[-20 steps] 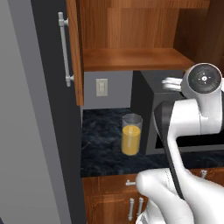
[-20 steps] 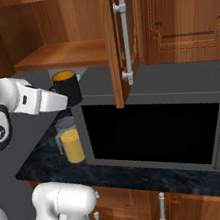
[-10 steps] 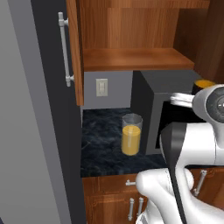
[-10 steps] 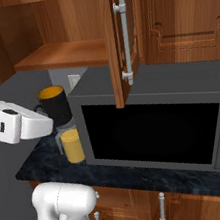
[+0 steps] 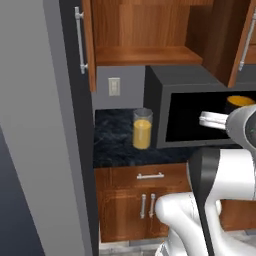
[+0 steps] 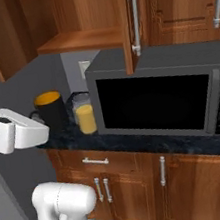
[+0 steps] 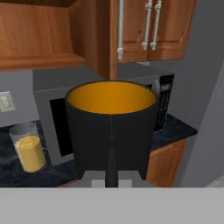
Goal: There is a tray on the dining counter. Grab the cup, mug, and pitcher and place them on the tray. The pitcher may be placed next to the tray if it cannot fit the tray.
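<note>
Against the back wall, the open wooden cabinet hangs above a black microwave that sits on the dark marbled wall counter. At about nine o'clock from the microwave in the right base view, the pitcher stands upright on that counter, orange liquid in its lower part, untouched. The mug, black with an orange-yellow inside, is off the counter and in the air: in the hand view it sits at twelve o'clock just above the tool, which is nearly closed and pinches the mug by its near side. The step in hand appears to be carrying the mug away toward the tray. The next move likely calls for turning the base to the dining counter while keeping the mug upright.
</note>
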Controlling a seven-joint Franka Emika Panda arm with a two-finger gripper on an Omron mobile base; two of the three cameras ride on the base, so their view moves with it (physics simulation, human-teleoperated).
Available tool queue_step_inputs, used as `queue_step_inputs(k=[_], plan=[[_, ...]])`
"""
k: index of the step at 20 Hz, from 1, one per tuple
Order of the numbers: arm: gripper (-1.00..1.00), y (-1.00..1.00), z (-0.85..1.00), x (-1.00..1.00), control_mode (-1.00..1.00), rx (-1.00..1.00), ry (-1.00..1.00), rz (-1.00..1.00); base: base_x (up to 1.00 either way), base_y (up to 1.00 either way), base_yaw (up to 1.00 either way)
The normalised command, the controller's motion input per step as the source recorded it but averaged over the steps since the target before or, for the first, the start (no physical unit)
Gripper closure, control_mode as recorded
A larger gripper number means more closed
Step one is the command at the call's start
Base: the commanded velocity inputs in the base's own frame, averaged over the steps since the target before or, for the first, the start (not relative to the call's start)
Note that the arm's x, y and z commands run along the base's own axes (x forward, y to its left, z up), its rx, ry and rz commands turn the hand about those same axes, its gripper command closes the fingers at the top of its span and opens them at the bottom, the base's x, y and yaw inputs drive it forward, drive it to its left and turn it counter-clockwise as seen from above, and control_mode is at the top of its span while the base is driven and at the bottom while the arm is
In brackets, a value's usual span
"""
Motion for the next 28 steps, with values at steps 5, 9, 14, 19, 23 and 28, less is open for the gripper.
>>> queue_step_inputs(k=[5, 9, 14, 19, 23, 28], plan=[[1.0, 0.0, 0.0, 0.0, 1.0, 0.0, 0.0, 0.0, -0.62, -0.31, -0.18], [1.0, 0.0, 0.0, 0.0, 1.0, 0.0, 0.0, 0.0, 0.05, -0.47, -0.72], [1.0, 0.0, 0.0, 0.0, 1.0, 0.0, 0.0, 0.0, 0.16, -0.53, -0.85], [1.0, 0.0, 0.0, 0.0, 1.0, 0.0, 0.0, 0.0, 0.15, -0.64, -0.84], [1.0, 0.0, 0.0, 0.0, 1.0, 0.0, 0.0, 0.0, 0.2, -0.67, -0.79], [1.0, 0.0, 0.0, 0.0, 1.0, 0.0, 0.0, 0.0, 0.58, -0.53, -0.57]])
